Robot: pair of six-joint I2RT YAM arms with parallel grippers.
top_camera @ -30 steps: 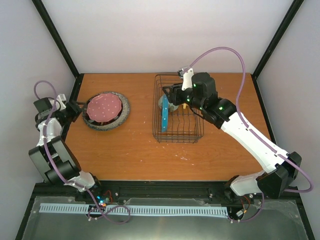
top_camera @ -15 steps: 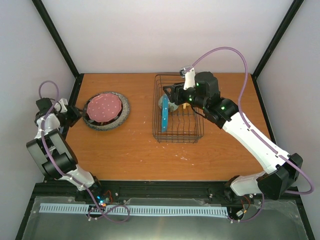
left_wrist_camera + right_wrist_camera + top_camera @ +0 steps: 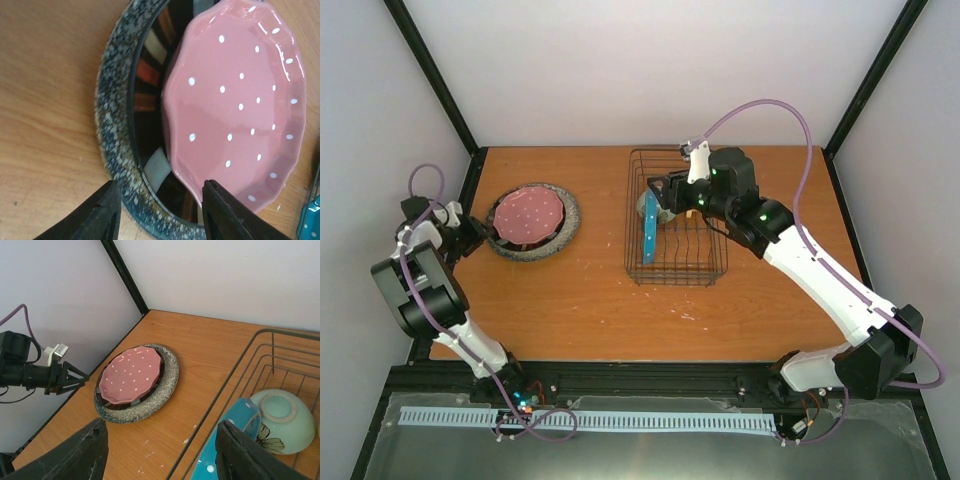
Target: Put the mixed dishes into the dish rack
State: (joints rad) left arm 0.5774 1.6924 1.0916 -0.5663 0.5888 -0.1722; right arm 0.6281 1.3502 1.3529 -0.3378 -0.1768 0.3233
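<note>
**The left arm (image 3: 420, 285) is lining its jaws up on the near edge of the two stacked plates.**
In the left wrist view the jaws are standing spread and empty at the bottom of the frame. The grey speckled plate (image 3: 112, 135) is running its rim up between them, and the pink-red dotted plate (image 3: 235, 105) is lying on it, its edge just beside the right-hand jaw. Both plates are sitting on the tabletop (image 3: 600, 310) at middle left, well apart from the dish rack (image 3: 675, 283). The rack is already holding the blue dotted plate (image 3: 648, 235) on edge and the pale green bowl (image 3: 280, 420), and the right arm's jaws are hovering spread and empty over it, so the left arm is far nearer the plates. Since a second ago the left arm has been unfolding down toward the plates, with its jaws narrowing slightly.
</note>
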